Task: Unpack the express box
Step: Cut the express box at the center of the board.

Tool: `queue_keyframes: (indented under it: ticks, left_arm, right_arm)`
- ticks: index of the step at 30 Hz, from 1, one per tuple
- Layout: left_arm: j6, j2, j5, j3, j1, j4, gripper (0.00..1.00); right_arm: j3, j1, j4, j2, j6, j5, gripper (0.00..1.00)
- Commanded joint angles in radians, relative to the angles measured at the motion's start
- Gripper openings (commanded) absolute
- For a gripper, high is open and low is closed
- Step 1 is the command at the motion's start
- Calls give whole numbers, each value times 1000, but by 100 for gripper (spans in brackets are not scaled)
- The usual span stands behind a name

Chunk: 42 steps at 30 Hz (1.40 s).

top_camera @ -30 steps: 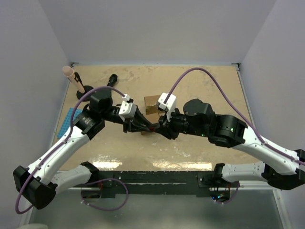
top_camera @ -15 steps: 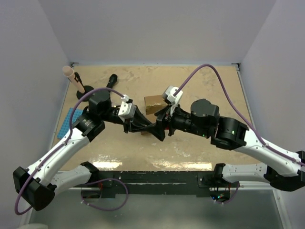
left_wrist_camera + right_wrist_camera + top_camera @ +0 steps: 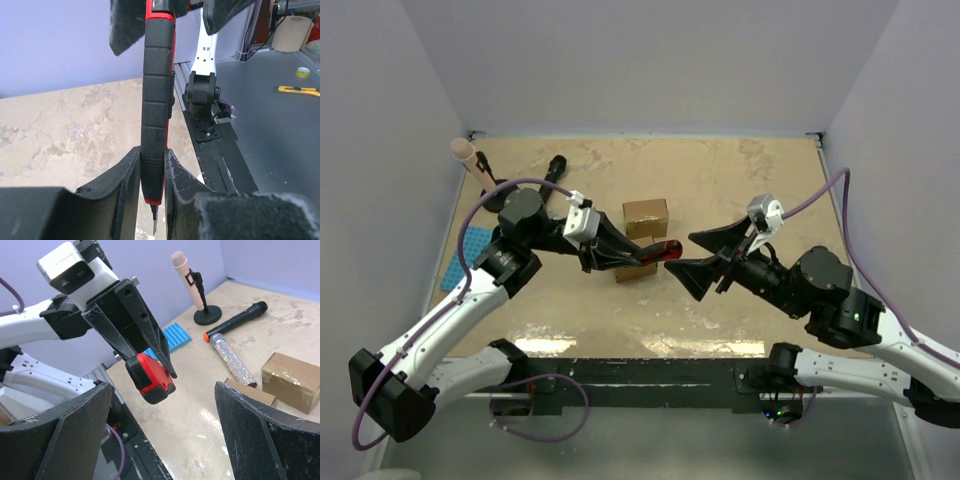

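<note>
The express box (image 3: 646,217) is a brown taped carton in the middle of the table, also in the right wrist view (image 3: 292,380). My left gripper (image 3: 642,257) hovers just in front of it, shut on a red and black utility knife (image 3: 660,250). The left wrist view has the knife (image 3: 157,100) clamped upright in my left gripper (image 3: 152,160), its blade tip poking below the handle. My right gripper (image 3: 682,252) stands open just right of the knife's end, touching nothing. From the right wrist, the knife's butt (image 3: 150,377) hangs apart from my wide right gripper (image 3: 162,430).
A smaller cardboard box (image 3: 636,271) lies under the left fingers. A black microphone (image 3: 235,322) and a glittery one (image 3: 230,357) lie behind the boxes. A pink microphone (image 3: 465,153) on a stand and a blue studded plate (image 3: 465,255) sit at the far left.
My right gripper has opened, let go of the knife and drawn back to the right. The left gripper has kept the knife, swinging slightly.
</note>
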Motion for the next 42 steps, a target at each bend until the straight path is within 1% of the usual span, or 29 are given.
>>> queue_keyframes:
  ticks: [1,4,9,14,15,20,26,28,35,39,42]
  left_arm:
    - [-91,13,22,34,7,146,0]
    - [-115,17,23,36,7,178,0]
    - [-151,31,30,37,7,221,0]
    - [-206,27,42,24,7,283,0]
    - [-214,28,45,22,7,304,0]
    - [-249,30,60,20,7,329,0]
    - [-264,37,68,16,7,347,0]
    - [-273,39,68,14,7,358,0]
    - [-295,47,71,11,7,391,0]
    - [-312,53,74,7,7,407,0]
    - [-319,54,77,5,7,415,0]
  right_arm:
    - [-83,1,176,-20,33,-41,89]
    - [-110,1,223,4,27,-85,88]
    - [-146,0,299,50,16,-107,88]
    - [-210,1,447,60,34,-78,82]
    - [-221,1,467,60,46,-52,81]
    - [-288,1,619,41,53,4,73]
    - [-330,1,737,38,48,19,70]
    - [-333,1,748,43,43,22,69]
    - [-330,1,802,83,30,2,58]
    - [-322,1,814,110,17,-6,54]
    - [-319,1,822,126,13,-7,47]
